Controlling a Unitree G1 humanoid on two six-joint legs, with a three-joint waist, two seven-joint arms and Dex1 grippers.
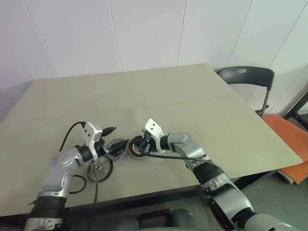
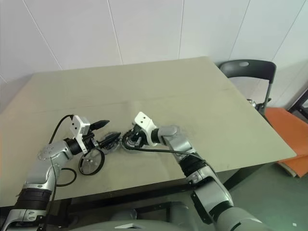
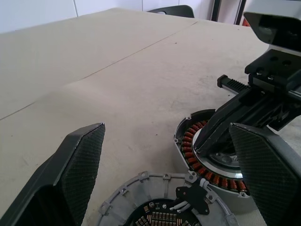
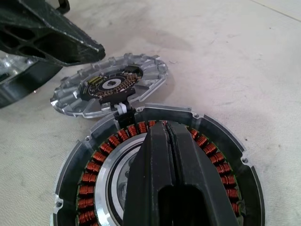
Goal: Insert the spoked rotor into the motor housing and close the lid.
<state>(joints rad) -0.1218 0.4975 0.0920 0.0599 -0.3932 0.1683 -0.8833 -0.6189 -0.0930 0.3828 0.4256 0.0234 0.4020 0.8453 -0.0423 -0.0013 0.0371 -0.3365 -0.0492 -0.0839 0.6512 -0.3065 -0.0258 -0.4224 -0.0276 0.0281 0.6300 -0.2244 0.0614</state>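
Looking down from the head camera, the beige table [image 1: 192, 96] carries all three parts near its front edge. The motor housing [image 1: 136, 149] lies flat, with the right gripper [image 1: 139, 144] reaching in from the right and over it. Just to the housing's left lies the lid [image 1: 117, 145], and the left gripper [image 1: 115, 136] has its two black fingers spread wide, one above the lid and one past its far side, gripping nothing. The spoked rotor [image 1: 100, 168] rests on the table nearer the front edge, below the left gripper and close to its wrist, with a black cable [image 1: 72, 185] beside it. A dark chair [image 1: 248, 77] stands past the table's far right corner.

From the left wrist camera, the left gripper's fingers [image 3: 75, 165] stand far apart with the grey lid [image 3: 160, 202] between them, its circuit side up. The housing [image 3: 202, 155] sits touching or almost touching the lid, its copper windings showing, and the right gripper [image 3: 214, 136] presses down at its silver centre.

From the right wrist camera, the right gripper's fingers [image 4: 167, 169] are pressed together, empty, tips over the housing's [image 4: 225, 155] centre. The lid [image 4: 110, 89] lies just beyond the housing's rim, joined to it by a short wire bundle [image 4: 123, 107].
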